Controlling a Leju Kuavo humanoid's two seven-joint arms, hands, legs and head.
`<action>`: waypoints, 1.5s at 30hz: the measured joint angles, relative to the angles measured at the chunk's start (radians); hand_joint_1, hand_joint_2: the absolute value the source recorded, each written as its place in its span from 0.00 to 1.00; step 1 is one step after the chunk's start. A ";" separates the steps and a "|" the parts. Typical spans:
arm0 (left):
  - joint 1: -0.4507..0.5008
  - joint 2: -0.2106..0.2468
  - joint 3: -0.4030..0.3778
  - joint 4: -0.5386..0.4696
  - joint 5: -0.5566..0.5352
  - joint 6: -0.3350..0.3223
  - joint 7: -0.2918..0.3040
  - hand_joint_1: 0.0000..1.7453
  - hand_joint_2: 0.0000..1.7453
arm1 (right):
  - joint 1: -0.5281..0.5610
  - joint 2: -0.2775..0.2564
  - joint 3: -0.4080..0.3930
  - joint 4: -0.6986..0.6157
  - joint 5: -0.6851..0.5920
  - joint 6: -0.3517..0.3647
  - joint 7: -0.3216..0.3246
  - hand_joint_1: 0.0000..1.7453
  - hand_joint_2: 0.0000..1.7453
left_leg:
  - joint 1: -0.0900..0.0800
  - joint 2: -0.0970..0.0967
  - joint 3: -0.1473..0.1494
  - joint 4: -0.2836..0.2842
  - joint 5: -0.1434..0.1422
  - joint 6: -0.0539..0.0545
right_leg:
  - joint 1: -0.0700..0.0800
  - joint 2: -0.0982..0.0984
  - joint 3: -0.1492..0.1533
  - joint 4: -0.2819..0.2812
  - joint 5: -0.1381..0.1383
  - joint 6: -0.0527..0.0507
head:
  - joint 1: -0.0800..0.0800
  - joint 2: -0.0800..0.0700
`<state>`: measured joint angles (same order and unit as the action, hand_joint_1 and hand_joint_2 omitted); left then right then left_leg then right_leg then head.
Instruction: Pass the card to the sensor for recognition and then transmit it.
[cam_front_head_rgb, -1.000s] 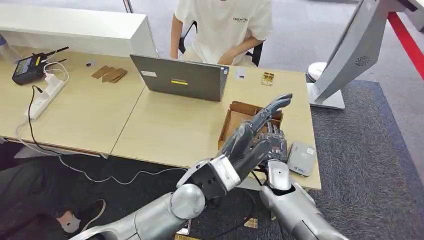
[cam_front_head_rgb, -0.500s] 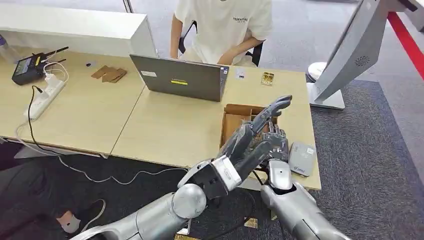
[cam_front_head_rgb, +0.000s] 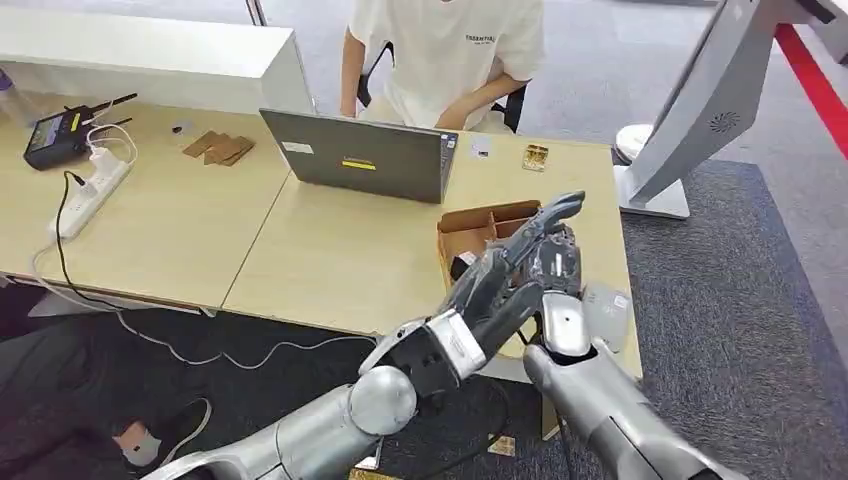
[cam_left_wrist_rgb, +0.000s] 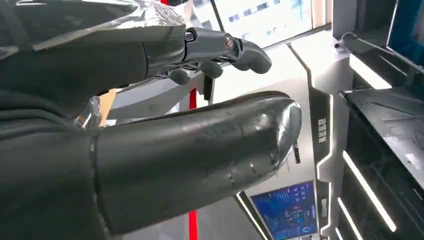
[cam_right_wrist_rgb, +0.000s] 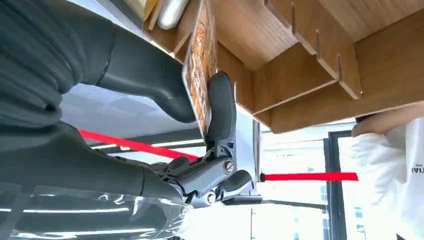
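Note:
My right hand (cam_front_head_rgb: 557, 265) hangs just above the brown slotted card box (cam_front_head_rgb: 470, 228) near the table's front right. In the right wrist view the hand (cam_right_wrist_rgb: 125, 65) pinches an orange patterned card (cam_right_wrist_rgb: 200, 65) between thumb and a finger, close to the box's dividers (cam_right_wrist_rgb: 310, 60). The grey flat sensor (cam_front_head_rgb: 607, 310) lies on the table right of the box, partly hidden behind my right wrist. My left hand (cam_front_head_rgb: 500, 285) is raised in front of the right hand with its fingers spread and holds nothing; the left wrist view (cam_left_wrist_rgb: 190, 145) shows the same.
A grey laptop (cam_front_head_rgb: 365, 155) stands behind the box, with a seated person (cam_front_head_rgb: 450, 50) in a white shirt beyond it. A power strip (cam_front_head_rgb: 95, 185) and cables lie far left. A white kiosk stand (cam_front_head_rgb: 700, 110) rises on the right, over dark carpet.
My right hand has risen out of the box and shifted slightly toward the sensor. The box now sits at a different angle, with more of its dividers showing. The left hand barely moved.

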<state>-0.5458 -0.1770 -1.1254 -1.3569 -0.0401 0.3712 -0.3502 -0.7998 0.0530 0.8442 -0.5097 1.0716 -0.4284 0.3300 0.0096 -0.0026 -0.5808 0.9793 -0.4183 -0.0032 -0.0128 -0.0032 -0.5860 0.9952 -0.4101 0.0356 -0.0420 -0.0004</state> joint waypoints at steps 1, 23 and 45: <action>0.000 -0.002 0.000 0.001 0.000 0.000 0.000 0.00 0.00 | 0.000 0.000 0.000 0.000 -0.001 0.000 0.002 1.00 1.00 | 0.000 0.000 0.000 0.000 0.000 0.000 | 0.000 0.000 0.000 0.000 0.000 0.000 | 0.000 0.000; 0.003 -0.006 -0.003 0.008 0.002 -0.009 -0.018 0.00 0.00 | -0.148 -0.026 -0.005 -0.118 0.034 0.026 0.071 1.00 1.00 | 0.000 0.000 0.000 0.000 0.000 0.000 | 0.000 0.000 0.000 0.000 0.000 0.000 | 0.000 0.000; -0.010 -0.046 -0.015 0.043 0.039 -0.048 -0.060 0.00 0.00 | -0.269 -0.059 -0.012 -0.109 0.008 0.125 0.126 0.00 1.00 | 0.000 0.000 -0.001 0.000 -0.001 0.000 | 0.000 0.000 -0.001 0.000 0.000 0.000 | 0.000 0.000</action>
<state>-0.5560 -0.2232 -1.1406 -1.3142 -0.0012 0.3235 -0.4101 -1.0687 -0.0065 0.8324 -0.6184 1.0800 -0.3036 0.4562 0.0094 -0.0027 -0.5818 0.9797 -0.4189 -0.0027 -0.0130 -0.0031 -0.5872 0.9952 -0.4102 0.0357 -0.0420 -0.0004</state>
